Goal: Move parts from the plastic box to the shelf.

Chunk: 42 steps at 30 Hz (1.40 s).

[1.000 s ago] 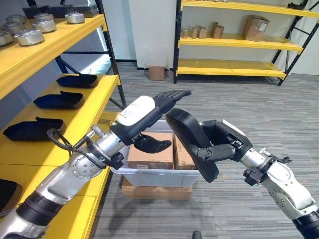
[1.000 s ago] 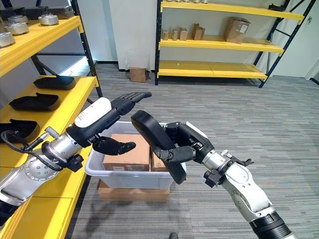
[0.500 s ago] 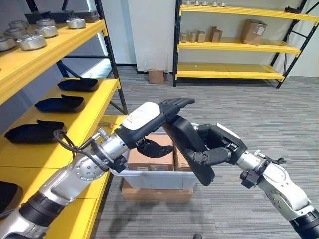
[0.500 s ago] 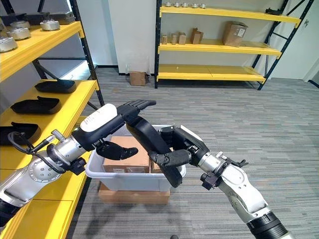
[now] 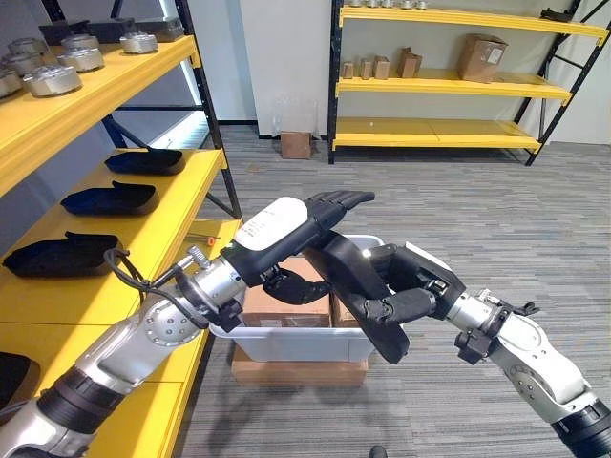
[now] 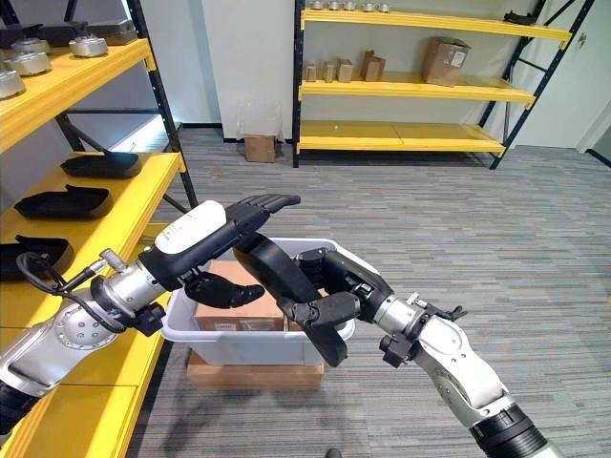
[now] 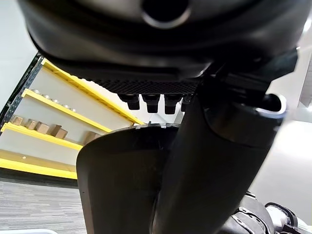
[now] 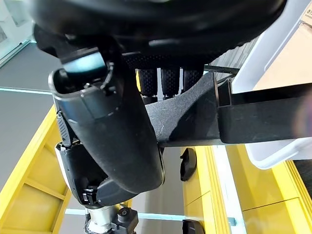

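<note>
The long black moulded plastic part (image 5: 368, 301) hangs in mid-air above the near right corner of the translucent white plastic box (image 5: 368, 337), gripped by the right hand (image 5: 412, 286), whose fingers and thumb curl round its lower half. It is held tilted, upper end leaning toward the yellow metal shelf (image 5: 181, 205) on the robot's left, lower end toward the floor. That slant looks deliberate: it offers the free upper end to the other arm.

The left hand (image 5: 304, 212) reaches across at that upper end, fingers straight and spread over the top of the part, thumb (image 5: 296, 284) held apart beneath it. The left wrist view shows the part's dark surface lying between thumb and fingers, yet nothing has clamped; whether the fingers actually touch it I cannot tell. This reads as a hand-over in progress, since the shelf is on the left arm's side.

Inside the box sit brown cardboard cartons (image 5: 286, 303), and the box itself rests on a flat brown carton (image 5: 301, 365) on the carpet. Along the middle shelf's board, similar black moulded parts (image 5: 119, 198) lie in a row, spaced apart, which suggests where this one belongs: on the open board of the same tier.
</note>
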Tool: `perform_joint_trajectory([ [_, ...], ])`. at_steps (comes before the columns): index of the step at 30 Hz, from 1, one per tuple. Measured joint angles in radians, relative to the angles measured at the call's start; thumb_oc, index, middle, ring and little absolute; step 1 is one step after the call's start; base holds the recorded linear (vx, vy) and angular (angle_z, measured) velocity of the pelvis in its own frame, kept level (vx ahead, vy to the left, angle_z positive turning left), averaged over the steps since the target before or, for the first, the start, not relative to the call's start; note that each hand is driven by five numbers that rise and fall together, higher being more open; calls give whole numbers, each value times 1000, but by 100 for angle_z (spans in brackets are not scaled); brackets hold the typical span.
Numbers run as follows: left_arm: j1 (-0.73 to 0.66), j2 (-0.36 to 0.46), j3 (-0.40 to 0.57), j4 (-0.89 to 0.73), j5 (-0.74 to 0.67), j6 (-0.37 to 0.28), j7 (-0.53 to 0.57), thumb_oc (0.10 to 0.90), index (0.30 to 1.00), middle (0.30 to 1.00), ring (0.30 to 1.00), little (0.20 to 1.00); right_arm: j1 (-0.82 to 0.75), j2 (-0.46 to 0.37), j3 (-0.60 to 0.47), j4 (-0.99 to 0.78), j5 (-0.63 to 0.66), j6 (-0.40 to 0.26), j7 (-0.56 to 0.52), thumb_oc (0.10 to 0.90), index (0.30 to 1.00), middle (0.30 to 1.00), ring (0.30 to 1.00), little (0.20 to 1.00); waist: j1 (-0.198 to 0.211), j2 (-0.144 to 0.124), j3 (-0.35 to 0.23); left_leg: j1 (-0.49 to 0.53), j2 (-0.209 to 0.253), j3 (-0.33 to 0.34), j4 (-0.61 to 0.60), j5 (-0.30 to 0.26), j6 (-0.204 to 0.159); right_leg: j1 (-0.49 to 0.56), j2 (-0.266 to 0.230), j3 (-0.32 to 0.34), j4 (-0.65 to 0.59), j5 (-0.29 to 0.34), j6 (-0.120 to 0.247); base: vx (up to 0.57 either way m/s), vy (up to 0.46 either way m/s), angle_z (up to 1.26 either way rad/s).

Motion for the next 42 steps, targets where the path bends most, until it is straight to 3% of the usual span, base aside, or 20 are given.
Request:
perform_joint_trajectory([
  [6, 0, -2, -29, 4, 0, 0, -3, 900, 1000, 1000, 1000, 1000, -17, 0, 5, 0, 16, 0, 1, 400, 300, 300, 300, 300, 0, 0, 0, 0, 0, 1, 0, 0, 0, -1, 0, 1, 0, -1, 1, 0, 0, 0],
  [7, -1, -4, -29, 9, 0, 0, -3, 833, 907, 907, 907, 907, -26, 1, 18, 0, 16, 0, 0, 400, 300, 300, 300, 300, 0, 0, 0, 0, 0, 1, 0, 0, 0, -1, 0, 1, 0, -1, 0, 0, 0, 0],
  [9, -5, -4, -33, 15, 0, 0, -4, 400, 300, 300, 300, 300, -31, 1, 32, 0, 17, 0, 0, 400, 300, 300, 300, 300, -3, 0, 0, 0, 0, 1, 0, 0, 0, -2, 0, 2, 0, 0, 0, 0, 0, 0],
  [38, -32, 1, -30, 48, -3, 1, -42, 400, 300, 300, 300, 300, -31, -17, 30, 0, 15, 8, -14, 400, 300, 300, 300, 300, -18, 1, -1, 3, 1, 12, 0, -4, -1, -6, 2, 13, 0, 0, 0, 0, 0, 0],
  [40, -25, 1, -17, 48, -19, 1, -43, 400, 300, 300, 300, 300, -30, 2, 24, 0, 13, 8, -17, 867, 953, 953, 953, 953, -19, 1, -1, 3, 1, 13, -1, -4, -1, -7, 2, 14, 0, 0, 0, 0, 0, 0],
  [41, -24, 3, -15, 48, -28, 1, -44, 400, 300, 300, 300, 300, -25, 9, 16, -1, 13, 8, -15, 900, 1000, 1000, 1000, 1000, -20, 2, -1, 5, 1, 14, -1, -4, 0, -6, 3, 14, 0, 0, 0, 0, 0, 0],
  [42, -16, 3, -7, 48, -32, 1, -46, 400, 300, 300, 300, 300, -17, 30, 4, -1, 14, 7, -10, 900, 1000, 1000, 1000, 1000, -22, 2, -1, 6, 1, 15, -1, -5, -1, -6, 3, 15, 0, 0, 1, 0, 0, 0],
])
